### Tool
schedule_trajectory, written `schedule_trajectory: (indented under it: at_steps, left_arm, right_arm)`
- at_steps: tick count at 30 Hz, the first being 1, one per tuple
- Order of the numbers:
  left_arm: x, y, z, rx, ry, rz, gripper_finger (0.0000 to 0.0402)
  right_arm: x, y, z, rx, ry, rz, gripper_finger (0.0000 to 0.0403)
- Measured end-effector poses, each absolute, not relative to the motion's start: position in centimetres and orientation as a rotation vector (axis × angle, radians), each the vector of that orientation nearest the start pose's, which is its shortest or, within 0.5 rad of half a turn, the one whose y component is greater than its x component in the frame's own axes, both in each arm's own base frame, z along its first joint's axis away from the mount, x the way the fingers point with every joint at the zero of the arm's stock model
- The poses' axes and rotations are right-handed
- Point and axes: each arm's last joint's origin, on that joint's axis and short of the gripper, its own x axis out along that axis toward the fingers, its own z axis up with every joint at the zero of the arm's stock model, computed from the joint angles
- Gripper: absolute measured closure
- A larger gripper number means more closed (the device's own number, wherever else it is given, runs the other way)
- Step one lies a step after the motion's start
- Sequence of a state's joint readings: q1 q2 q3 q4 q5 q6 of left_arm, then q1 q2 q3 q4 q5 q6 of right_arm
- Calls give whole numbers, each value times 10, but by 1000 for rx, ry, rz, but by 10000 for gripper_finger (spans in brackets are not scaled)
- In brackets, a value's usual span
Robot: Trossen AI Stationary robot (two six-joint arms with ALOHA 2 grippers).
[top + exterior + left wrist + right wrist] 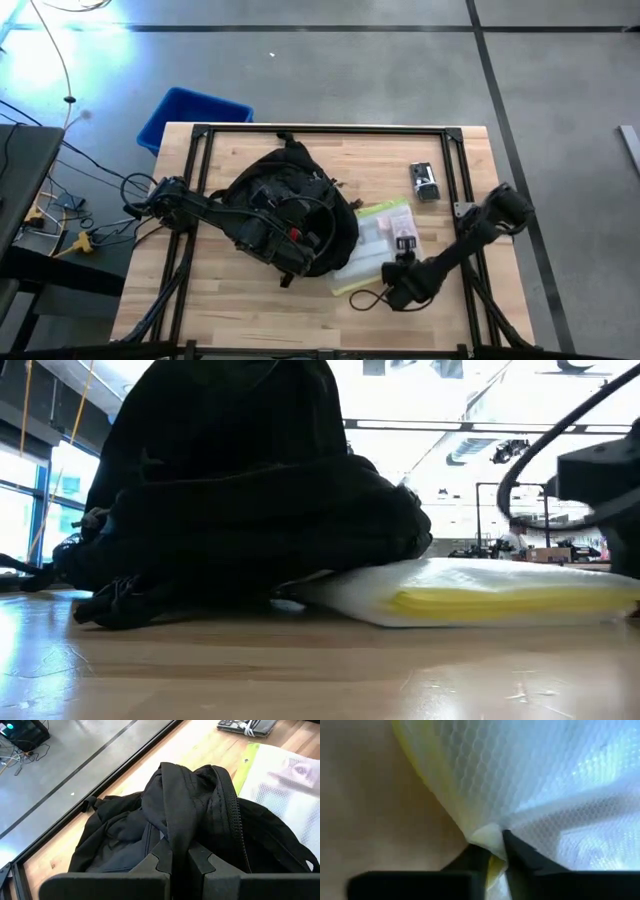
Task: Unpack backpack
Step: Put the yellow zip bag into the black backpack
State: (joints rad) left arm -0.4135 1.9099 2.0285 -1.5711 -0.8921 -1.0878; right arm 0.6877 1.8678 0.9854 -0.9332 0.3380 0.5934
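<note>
The black backpack [285, 215] lies slumped on its side on the table's middle, its bottom on the wood [240, 500]. My left gripper [290, 240] comes from the left and is shut on the backpack's fabric [180, 857]. A clear pouch with a yellow edge [378, 238] lies flat on the table to the backpack's right, its left end tucked against the backpack [480, 595]. My right gripper [402, 268] is at the pouch's near end, shut on it [495, 851]. My left gripper pinches a bunched fold of black fabric [172, 827] on the backpack's upper side between its two fingers, slanting down from the table's left. The fold rises as a ridge to the fingers; the backpack's body stays on the table. My right gripper pinches the pouch's near edge [487, 834] by the yellow border between its fingertips, pointing steeply down. The clear plastic puckers into creases at the pinch. The pouch lies on the table.
A small grey device [425, 182] lies at the far right of the table. A thin black cord [365, 298] loops beside the right gripper. A blue bin [190, 115] stands on the floor beyond the far left corner. Bare wood lies along the near edge.
</note>
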Motion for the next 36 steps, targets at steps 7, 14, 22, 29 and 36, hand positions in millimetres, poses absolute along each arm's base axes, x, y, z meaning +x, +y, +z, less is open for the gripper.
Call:
schedule_trajectory:
  at_steps: [7,14,22,29,36]
  left_arm:
    - [335,-122,354,-74,757,905,402]
    - [348,-123,340,-57,769,919,402]
    - [367,-119,316,-35,823,939,402]
    - [387,-123,309,-71,793,851,402]
    - [393,-125,312,-58,709,847,402]
  right_arm:
    - [215,180,174,-380,1365,-173,401]
    - [173,179,278,-208,950,-129,402]
    - [150,172,347,-234,584,-114,402]
    - [165,157,371,-368,368,-389,402]
    - [184,150,392,-422,270,-536,402]
